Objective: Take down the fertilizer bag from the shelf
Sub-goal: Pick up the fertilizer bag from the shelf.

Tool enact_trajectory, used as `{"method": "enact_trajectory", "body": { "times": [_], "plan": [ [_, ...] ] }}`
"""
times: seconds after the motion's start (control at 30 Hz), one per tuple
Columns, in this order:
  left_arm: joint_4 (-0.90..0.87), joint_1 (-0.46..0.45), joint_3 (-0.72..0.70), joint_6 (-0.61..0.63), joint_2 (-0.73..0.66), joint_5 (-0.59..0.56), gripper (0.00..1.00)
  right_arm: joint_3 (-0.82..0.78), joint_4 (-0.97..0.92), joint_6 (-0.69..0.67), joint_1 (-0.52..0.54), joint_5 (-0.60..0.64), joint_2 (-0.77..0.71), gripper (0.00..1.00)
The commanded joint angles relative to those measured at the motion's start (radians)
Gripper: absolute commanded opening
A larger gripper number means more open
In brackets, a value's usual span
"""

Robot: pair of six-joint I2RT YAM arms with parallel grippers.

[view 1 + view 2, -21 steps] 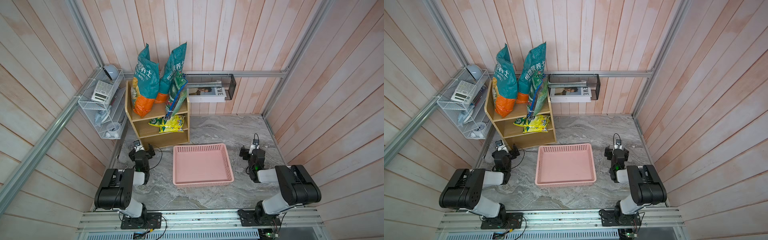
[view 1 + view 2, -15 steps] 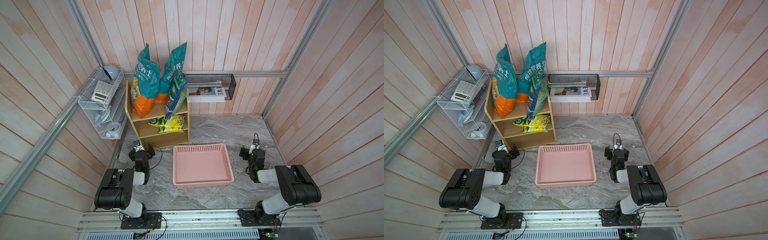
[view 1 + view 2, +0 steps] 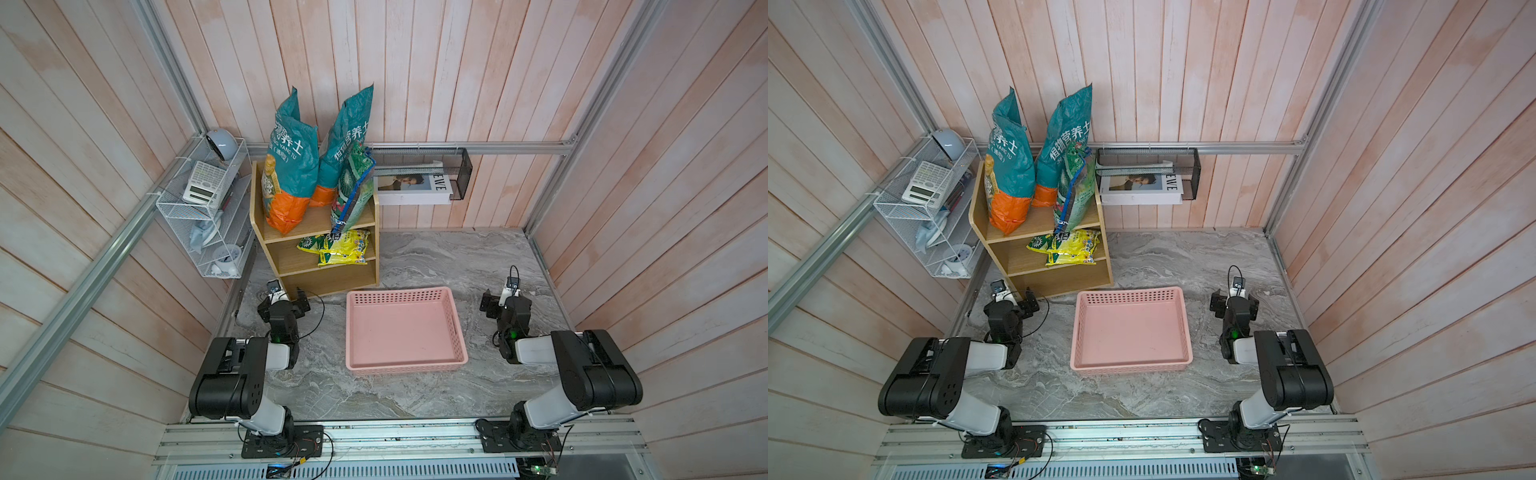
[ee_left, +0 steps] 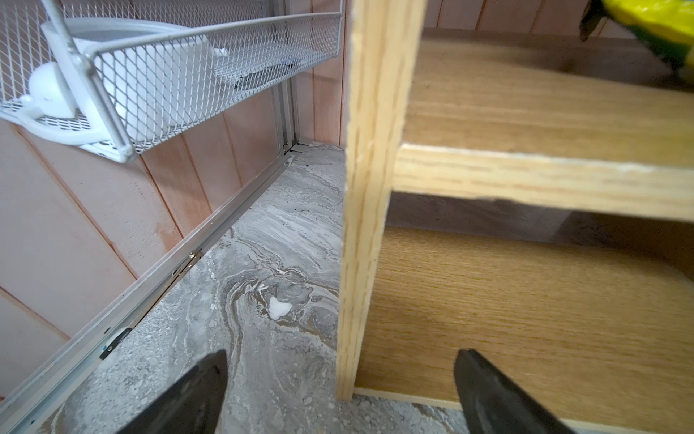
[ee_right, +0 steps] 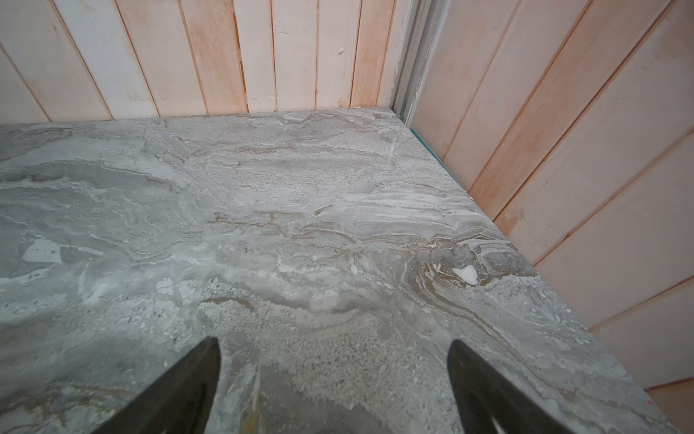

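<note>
The tan wooden shelf (image 3: 318,222) (image 3: 1038,224) stands at the back left. Two tall teal-and-orange bags (image 3: 291,174) (image 3: 1011,174) and a green bag with a blue strip (image 3: 353,187) (image 3: 1075,191) stand on its top tier. Yellow-green bags (image 3: 338,247) (image 3: 1069,247) lie on the middle tier. Which one is the fertilizer bag I cannot tell. My left gripper (image 3: 286,294) (image 3: 1017,298) (image 4: 340,357) is open and empty, low over the floor at the shelf's front left corner (image 4: 371,188). My right gripper (image 3: 502,300) (image 3: 1230,300) (image 5: 334,345) is open and empty over the bare floor at the right.
A pink basket (image 3: 399,294) (image 3: 1129,295) sits on the grey marble floor between the arms. A white wire rack (image 3: 199,216) (image 4: 187,75) hangs on the left wall beside the shelf. A black mesh wall basket (image 3: 461,174) holds a magazine at the back.
</note>
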Motion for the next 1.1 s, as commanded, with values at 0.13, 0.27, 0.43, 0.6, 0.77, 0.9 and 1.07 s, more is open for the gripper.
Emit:
{"method": "enact_trajectory", "body": {
  "times": [0.13, 0.27, 0.43, 0.6, 0.77, 0.9, 1.07],
  "plan": [
    [-0.209, -0.157, 0.064, 0.102, -0.222, -0.297, 1.00, 0.004, 0.007, 0.007, 0.009, 0.030, -0.028, 0.98],
    [-0.482, -0.188, 0.109, -0.013, -0.422, -0.353, 1.00, 0.062, -0.227, -0.031, 0.049, 0.082, -0.198, 0.98],
    [-1.098, -0.199, 0.308, -0.313, -0.716, -0.364, 1.00, 0.091, -0.431, 0.050, 0.103, -0.056, -0.457, 0.98],
    [-1.239, -0.208, 0.402, -0.371, -1.046, -0.057, 1.00, 0.240, -0.819, 0.284, 0.153, -0.134, -0.569, 0.98],
    [-1.323, -0.208, 0.707, -0.326, -0.914, 0.177, 1.00, 0.194, -0.784, 0.220, 0.356, -0.046, -0.679, 0.98],
    [-1.511, -0.208, 1.106, -0.241, -0.621, 0.279, 1.00, 0.190, -0.863, 0.193, 0.404, -0.022, -0.766, 0.98],
    [-1.580, -0.209, 1.436, -0.206, -0.385, 0.359, 1.00, 0.141, -0.785, 0.206, 0.432, -0.118, -0.805, 0.98]
  ]
}}
